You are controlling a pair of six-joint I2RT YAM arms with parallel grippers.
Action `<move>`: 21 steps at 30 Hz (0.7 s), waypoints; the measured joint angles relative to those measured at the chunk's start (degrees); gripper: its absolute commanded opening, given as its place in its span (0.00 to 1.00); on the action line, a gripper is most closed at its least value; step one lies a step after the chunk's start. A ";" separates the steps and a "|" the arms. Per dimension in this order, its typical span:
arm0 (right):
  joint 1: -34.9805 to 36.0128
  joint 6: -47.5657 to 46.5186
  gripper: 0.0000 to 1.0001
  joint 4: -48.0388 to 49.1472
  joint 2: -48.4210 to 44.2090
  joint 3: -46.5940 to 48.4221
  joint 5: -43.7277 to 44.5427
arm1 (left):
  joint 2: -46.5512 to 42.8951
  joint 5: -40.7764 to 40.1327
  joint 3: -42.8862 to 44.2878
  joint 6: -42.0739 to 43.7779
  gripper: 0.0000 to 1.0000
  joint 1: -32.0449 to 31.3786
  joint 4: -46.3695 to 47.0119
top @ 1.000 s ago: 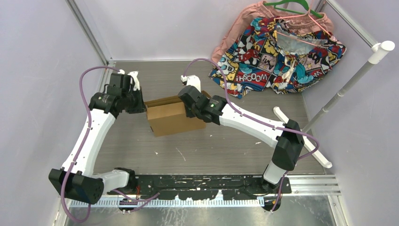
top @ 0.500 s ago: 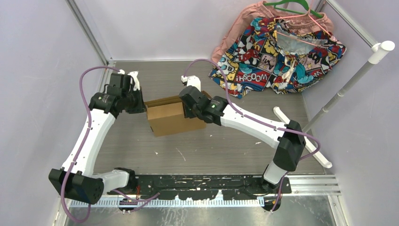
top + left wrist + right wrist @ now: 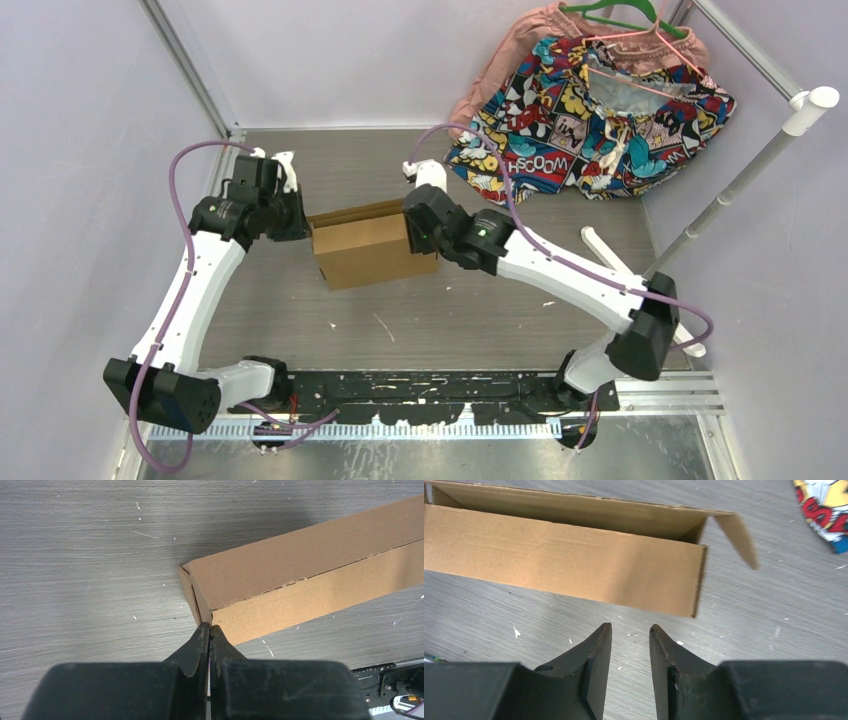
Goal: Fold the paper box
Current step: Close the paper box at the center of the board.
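**Left gripper** (image 3: 208, 627): The jaws are pressed fully together. The tips are set against the near corner of the paper box (image 3: 365, 250), where an end panel meets the long side. No card is seen between the fingers. Whether a sliver of edge is pinched cannot be told.

**Right gripper** (image 3: 630, 630): The jaws are parted to a moderate gap and nothing is held. The box lies just ahead of the fingertips and apart from them, with its long front wall across the line of approach.

**Position of work:** The box is seen over the table (image 3: 749, 630), with the left gripper at one end and the right gripper at its other end. Its upper side is seen open behind the front wall. One end flap (image 3: 736, 535) is splayed outward, ahead and to the right of the right jaws.

**Risks noted:**
- Whether the box is held by the left gripper cannot be told. A push from either side could shift it or pivot it about the left corner.
- The splayed flap could be trapped outside the wall or creased if the right jaws are advanced without it first being tucked.
- The front wall could be buckled inward if it is pressed at mid-span.
- The seam at the left corner appears slightly gapped and could spring open under side load.
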 measured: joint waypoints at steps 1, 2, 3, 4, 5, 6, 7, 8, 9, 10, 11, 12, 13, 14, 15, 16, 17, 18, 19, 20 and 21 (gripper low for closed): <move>0.00 -0.61 0.41 -0.28 -1.05 -0.26 0.55 | 0.00 0.00 0.00 0.00 0.00 0.00 0.00; 0.00 -1.51 0.42 -0.52 -2.62 -0.70 1.57 | 0.00 0.00 0.00 0.00 0.00 0.00 0.00; 0.00 -2.29 0.43 -0.68 -3.82 -1.01 2.47 | 0.00 0.00 0.00 0.00 0.00 0.00 0.00; 0.00 -3.26 0.44 -0.74 -5.27 -1.40 3.76 | 0.00 0.00 0.00 0.02 0.00 0.00 0.00; 0.00 -4.35 0.44 -0.66 -6.67 -1.84 5.18 | 0.00 0.00 0.00 0.02 0.00 0.00 0.00; -0.02 -5.51 0.44 -0.48 -7.93 -2.32 6.62 | 0.00 0.00 0.00 0.02 0.00 0.00 0.00; -0.09 -6.49 0.44 -0.37 -9.03 -2.84 7.89 | 0.00 0.00 0.00 0.04 0.00 0.00 0.00; -0.24 -7.30 0.44 -0.24 -9.75 -3.30 8.85 | 0.00 0.00 0.00 0.07 0.00 0.00 0.00; -0.63 -8.35 0.43 0.22 -10.40 -3.96 9.70 | 0.00 0.00 0.00 0.13 0.00 -0.02 0.00; -1.11 -9.18 0.43 0.63 -10.80 -4.61 10.32 | 0.00 0.00 0.00 0.20 0.00 -0.02 0.00; -1.81 -10.10 0.42 1.25 -10.99 -5.33 10.56 | 0.00 0.00 0.00 0.24 0.00 -0.02 0.00; -2.49 -10.67 0.42 1.70 -11.04 -5.95 10.62 | 0.00 0.00 0.00 0.24 0.00 -0.02 0.00; -3.54 -11.50 0.41 2.64 -11.06 -6.86 10.40 | 0.00 0.02 0.00 0.26 0.00 -0.02 0.00; -4.98 -12.35 0.41 3.67 -11.08 -8.15 9.90 | 0.00 0.07 0.00 0.28 0.00 -0.02 0.00; -6.01 -13.00 0.41 4.33 -11.08 -9.07 9.53 | 0.00 0.11 0.00 0.33 0.00 -0.02 0.00; -7.26 -13.70 0.41 5.03 -11.08 -10.14 8.90 | 0.00 0.13 0.00 0.46 0.00 -0.02 0.00; -8.37 -14.56 0.40 5.84 -11.08 -11.17 8.31 | 0.00 0.15 0.00 0.50 0.00 -0.02 0.00; -9.18 -15.26 0.40 6.45 -11.08 -11.87 7.91 | 0.00 0.15 0.00 0.55 0.00 -0.04 0.00; -9.92 -16.06 0.40 7.17 -11.10 -12.55 7.54 | 0.00 0.15 0.00 0.66 0.00 -0.07 0.00; -10.60 -16.98 0.41 7.98 -11.10 -13.16 7.15 | 0.00 0.17 0.00 0.83 0.00 -0.07 0.00; -10.91 -17.66 0.40 8.61 -11.10 -13.46 6.78 | 0.00 0.17 0.00 1.01 0.00 -0.07 0.00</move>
